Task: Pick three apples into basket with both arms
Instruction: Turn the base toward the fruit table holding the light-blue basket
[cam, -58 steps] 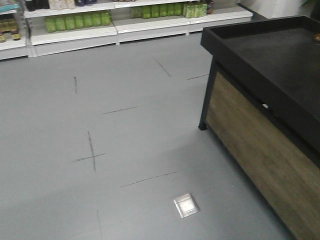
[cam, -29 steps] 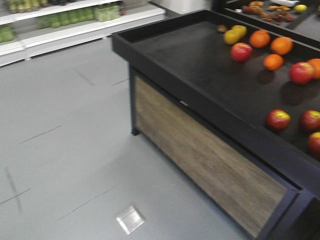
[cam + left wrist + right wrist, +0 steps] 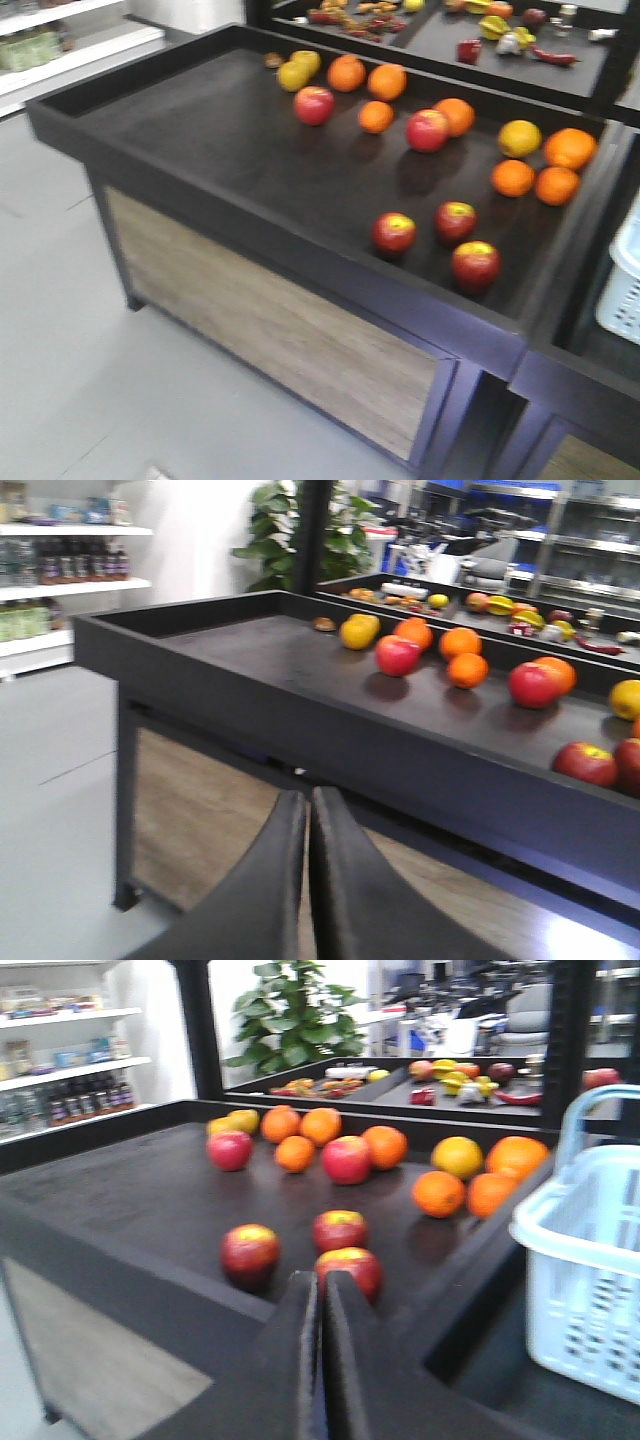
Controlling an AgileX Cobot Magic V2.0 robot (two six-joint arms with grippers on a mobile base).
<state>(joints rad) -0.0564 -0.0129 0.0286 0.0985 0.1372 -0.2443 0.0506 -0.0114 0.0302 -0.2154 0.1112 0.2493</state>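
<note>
Hazard: wrong fruit selected.
Left gripper (image 3: 303, 810) and right gripper (image 3: 320, 1290) are pressed together; the dark apples (image 3: 456, 221) sit right of centre, basket (image 3: 625, 290) at right edge; brighter apples (image 3: 428, 130) and oranges (image 3: 513, 177) nearby invite confusion.

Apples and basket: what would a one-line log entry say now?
apples: three on display table | basket: on adjoining table | left gripper: shut | right gripper: shut
</note>
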